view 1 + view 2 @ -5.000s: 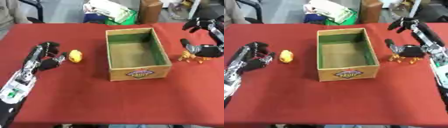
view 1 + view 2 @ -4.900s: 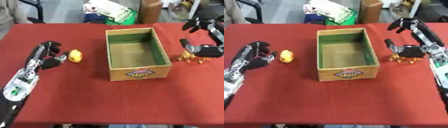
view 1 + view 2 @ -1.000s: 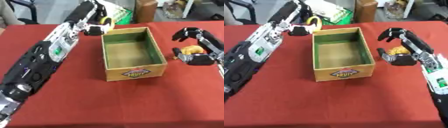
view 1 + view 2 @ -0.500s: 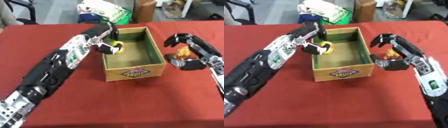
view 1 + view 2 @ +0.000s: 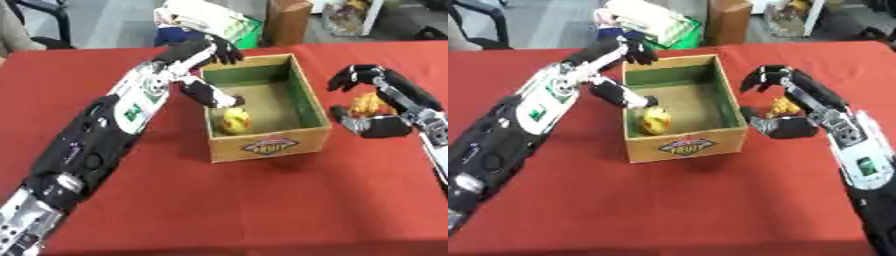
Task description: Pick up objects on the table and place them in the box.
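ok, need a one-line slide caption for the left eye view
Left hand open above a yellow duck toy inside the box; right hand hovers open near an orange toy beside the box.

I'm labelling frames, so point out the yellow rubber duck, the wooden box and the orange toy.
Yellow rubber duck (image 5: 234, 121), left eye view, its body.
Wooden box (image 5: 269, 145), left eye view, front wall.
Orange toy (image 5: 783, 106), right eye view, its middle.

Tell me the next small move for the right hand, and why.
Probably lower the right robot hand to the orange toy. Its fingers hover near the toy beside the box, and the yellow duck already sits inside.
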Robot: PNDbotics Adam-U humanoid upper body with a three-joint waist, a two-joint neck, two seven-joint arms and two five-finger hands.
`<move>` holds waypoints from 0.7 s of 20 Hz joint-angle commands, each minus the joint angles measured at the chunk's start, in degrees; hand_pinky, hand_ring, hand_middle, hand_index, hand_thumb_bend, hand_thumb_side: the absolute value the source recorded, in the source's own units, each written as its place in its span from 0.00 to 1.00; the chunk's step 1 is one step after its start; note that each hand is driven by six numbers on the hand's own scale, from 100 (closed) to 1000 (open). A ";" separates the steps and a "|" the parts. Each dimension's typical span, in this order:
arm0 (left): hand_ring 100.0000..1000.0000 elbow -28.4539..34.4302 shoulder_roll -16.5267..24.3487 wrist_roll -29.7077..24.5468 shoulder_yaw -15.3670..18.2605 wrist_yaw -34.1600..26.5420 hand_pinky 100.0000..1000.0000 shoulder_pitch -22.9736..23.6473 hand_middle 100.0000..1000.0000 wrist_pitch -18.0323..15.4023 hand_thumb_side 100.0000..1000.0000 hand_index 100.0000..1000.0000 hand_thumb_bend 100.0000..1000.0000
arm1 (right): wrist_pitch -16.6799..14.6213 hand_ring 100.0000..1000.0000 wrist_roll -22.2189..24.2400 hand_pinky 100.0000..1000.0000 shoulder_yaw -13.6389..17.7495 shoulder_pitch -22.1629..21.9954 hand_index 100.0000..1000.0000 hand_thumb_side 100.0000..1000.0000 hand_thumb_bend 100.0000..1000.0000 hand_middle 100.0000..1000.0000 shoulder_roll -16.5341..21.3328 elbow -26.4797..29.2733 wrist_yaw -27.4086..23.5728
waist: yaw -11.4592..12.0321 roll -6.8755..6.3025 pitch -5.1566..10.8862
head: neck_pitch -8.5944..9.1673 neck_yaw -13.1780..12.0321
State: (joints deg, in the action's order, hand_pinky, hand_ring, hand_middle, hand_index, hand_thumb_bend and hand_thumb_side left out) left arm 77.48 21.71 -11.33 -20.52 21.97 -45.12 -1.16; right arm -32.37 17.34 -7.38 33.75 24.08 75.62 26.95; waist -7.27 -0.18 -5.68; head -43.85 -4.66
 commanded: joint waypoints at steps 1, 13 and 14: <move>0.64 6.76 4.68 2.85 2.74 -6.41 0.69 2.21 0.55 3.73 0.17 0.74 0.43 | -0.75 0.75 -1.64 0.65 1.02 0.63 0.74 0.46 0.18 0.72 4.64 -0.39 1.62 | 0.38 0.19 0.66 | -0.27 0.88; 0.62 19.35 11.74 7.50 9.62 -13.35 0.69 19.63 0.53 8.91 0.17 0.73 0.37 | -7.78 0.87 -4.12 0.77 2.28 0.64 0.86 0.70 0.36 0.85 14.53 -12.75 15.07 | 2.03 0.35 0.65 | -0.27 2.19; 0.62 20.04 11.83 7.88 10.10 -13.52 0.69 20.60 0.53 9.03 0.16 0.73 0.37 | -7.84 0.87 -4.90 0.77 2.58 0.84 0.87 0.70 0.36 0.85 14.61 -14.15 16.28 | 2.11 0.34 0.67 | -0.27 2.19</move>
State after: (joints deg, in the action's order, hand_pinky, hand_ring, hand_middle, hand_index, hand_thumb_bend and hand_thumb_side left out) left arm 95.65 31.53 -3.90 -11.79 8.95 -24.01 7.67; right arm -39.92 13.26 -5.77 33.46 36.14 62.60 41.61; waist -5.14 0.11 -5.70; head -43.86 -2.60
